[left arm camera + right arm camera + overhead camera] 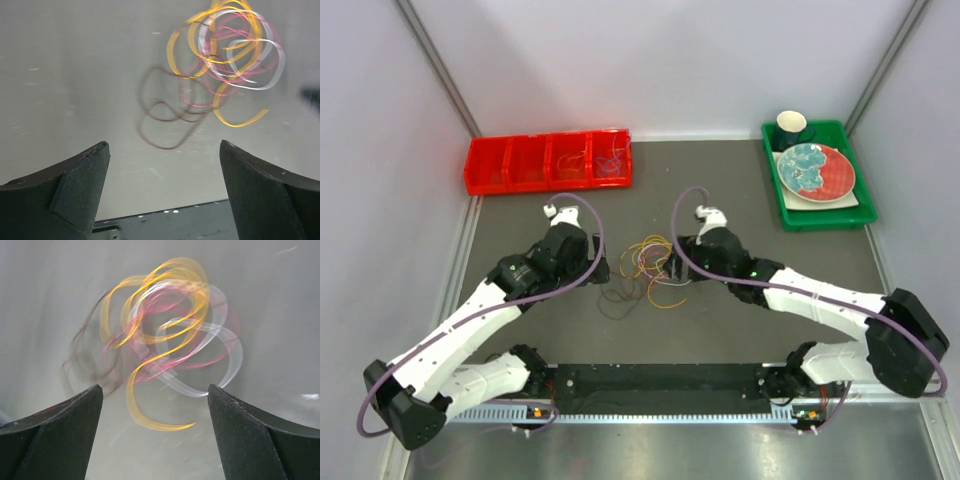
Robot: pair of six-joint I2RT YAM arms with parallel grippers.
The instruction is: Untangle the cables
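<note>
While left fingers [75, 190] and right fingers [55, 435] gape empty, thin cables [648, 258] tangle, curled loops

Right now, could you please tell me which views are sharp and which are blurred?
Top external view: sharp, evenly lit. Left wrist view: the cables slightly smeared, the left hand crisp. Right wrist view: heavy motion blur on the cables, the brown loop nearly a smudge, the right hand sharp.
</note>
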